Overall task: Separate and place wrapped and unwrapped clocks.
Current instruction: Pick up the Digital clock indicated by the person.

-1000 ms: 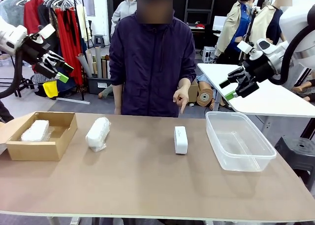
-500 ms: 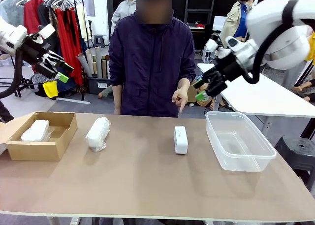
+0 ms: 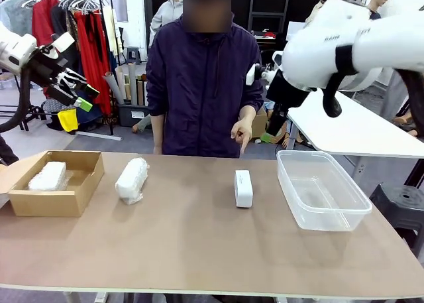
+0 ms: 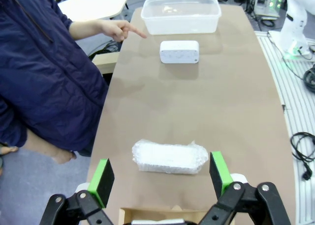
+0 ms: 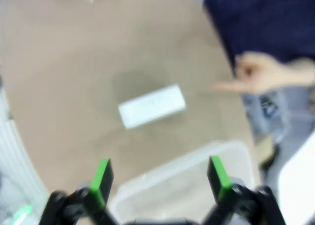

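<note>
Daylight shows between the two green pads of the right gripper (image 5: 160,178). It is spread wide, carries nothing, and hangs high above the far edge of the tabletop (image 3: 199,250), looking down on the unwrapped clock (image 5: 151,106). The left gripper (image 4: 161,181) is just as wide and just as empty, held aloft over the left end.

The unwrapped clock sits near the far edge, right of the middle, just beside the clear plastic tub (image 3: 324,217) at the right end, and the person's hand (image 3: 243,132) points down at it. It seems to stand on one long narrow side, though the blurred right wrist view leaves me unsure.

I'd judge it a hard, light plastic shell: stiff, smooth and likely to slip. A grip across its two broad faces at mid-length looks best, with the pads squarely on.

One wrapped bundle (image 3: 132,179) lies on the tabletop left of the middle. The other wrapped bundle (image 3: 48,176) lies in the cardboard box (image 3: 73,200) at the left end. Their padding looks soft and would probably give under a squeeze.
</note>
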Controlling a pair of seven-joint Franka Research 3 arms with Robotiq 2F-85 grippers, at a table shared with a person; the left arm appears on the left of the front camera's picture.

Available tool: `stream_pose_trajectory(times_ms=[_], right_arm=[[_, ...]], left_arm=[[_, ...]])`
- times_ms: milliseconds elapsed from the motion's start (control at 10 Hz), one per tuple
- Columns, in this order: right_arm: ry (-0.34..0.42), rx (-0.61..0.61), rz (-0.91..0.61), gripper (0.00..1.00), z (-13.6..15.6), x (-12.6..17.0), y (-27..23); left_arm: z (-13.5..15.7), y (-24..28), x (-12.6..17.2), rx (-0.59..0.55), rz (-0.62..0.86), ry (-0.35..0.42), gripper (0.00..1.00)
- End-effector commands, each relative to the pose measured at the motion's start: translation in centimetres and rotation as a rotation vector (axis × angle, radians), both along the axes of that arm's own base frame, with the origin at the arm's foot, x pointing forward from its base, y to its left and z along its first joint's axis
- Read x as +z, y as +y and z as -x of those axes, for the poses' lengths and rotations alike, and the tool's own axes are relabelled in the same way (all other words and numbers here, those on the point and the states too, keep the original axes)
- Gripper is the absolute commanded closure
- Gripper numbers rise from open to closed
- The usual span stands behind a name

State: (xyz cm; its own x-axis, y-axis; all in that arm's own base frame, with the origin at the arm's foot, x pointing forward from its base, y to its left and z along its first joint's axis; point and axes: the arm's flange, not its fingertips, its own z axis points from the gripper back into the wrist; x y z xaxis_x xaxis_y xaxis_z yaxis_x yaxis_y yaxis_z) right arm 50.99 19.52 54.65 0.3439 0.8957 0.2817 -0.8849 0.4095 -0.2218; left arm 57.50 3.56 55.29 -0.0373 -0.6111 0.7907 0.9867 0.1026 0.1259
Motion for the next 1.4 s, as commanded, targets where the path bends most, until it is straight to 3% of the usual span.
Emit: stream_pose_trajectory(times_ms=[0,100,200,300,400,500,700,800,1200,1300], right_arm=[[0.128,-0.065,0.126,0.0,-2.7,1.0,1.2],[0.164,-0.102,0.153,0.0,-3.6,0.5,0.7],[0.147,-0.16,0.141,0.0,-4.3,-0.3,0.3],[0.176,-0.165,0.05,0.0,-4.5,-0.8,0.0],[0.297,0.012,-0.199,0.0,-4.5,-0.4,-1.2],[0.158,-0.132,0.135,0.0,-3.8,-1.4,-0.5],[0.158,-0.132,0.135,0.0,-3.8,-1.4,-0.5],[0.193,-0.088,0.045,0.0,-4.3,-1.4,-0.5],[0.03,-0.618,0.017,0.0,-2.2,-4.6,5.1],[0.021,-0.707,0.024,0.0,-1.4,-5.6,6.0]], left_arm=[[0.5,0.0,-0.1,-0.01,0.001,-0.009,0.0],[0.5,0.0,-0.1,-0.01,0.001,-0.009,0.0],[0.5,0.0,-0.1,-0.01,0.001,-0.009,0.0],[0.5,0.0,-0.1,-0.01,0.001,-0.009,0.0],[0.5,0.0,-0.1,-0.01,0.001,-0.009,0.0],[0.5,0.0,-0.1,-0.01,0.001,-0.009,0.0],[0.5,0.0,-0.1,-0.01,0.001,-0.009,0.0],[0.5,0.0,-0.1,-0.01,0.001,-0.009,0.0],[0.5,0.0,-0.1,-0.01,0.001,-0.009,0.0],[0.5,0.0,-0.1,-0.01,0.001,-0.009,0.0]])
